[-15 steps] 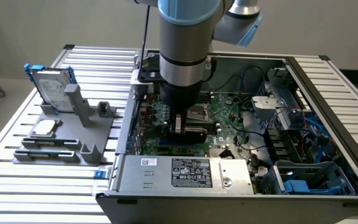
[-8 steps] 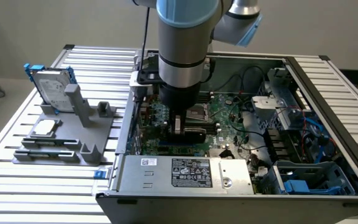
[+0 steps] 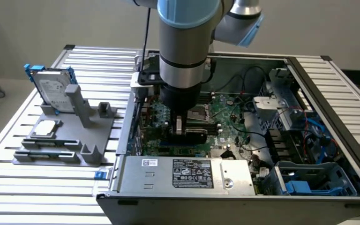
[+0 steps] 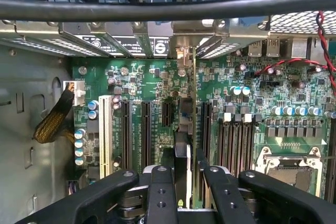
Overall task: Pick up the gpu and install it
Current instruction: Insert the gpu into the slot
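Note:
My gripper (image 3: 181, 127) reaches down inside the open computer case (image 3: 330, 70), low over the green motherboard (image 3: 230, 117). It is shut on the gpu (image 3: 190, 137), whose black shroud shows just under the fingers. In the wrist view the gpu (image 4: 182, 150) stands edge-on between the two black fingers (image 4: 160, 192) of the gripper (image 4: 186, 182). Its thin green board runs along the black expansion slots (image 4: 144, 129), and its silver bracket end lies at the case's rear slot openings (image 4: 181, 51). I cannot tell whether the card sits in a slot.
On the exterior view's left a grey fixture (image 3: 73, 136) holds a silver hard drive with a blue frame (image 3: 52, 89) and a small square chip (image 3: 45, 127). The power supply (image 3: 180, 172) lies in the case's near side. The CPU socket (image 4: 291, 169), red wires (image 4: 294, 64) and a braided cable (image 4: 52, 121) flank the card.

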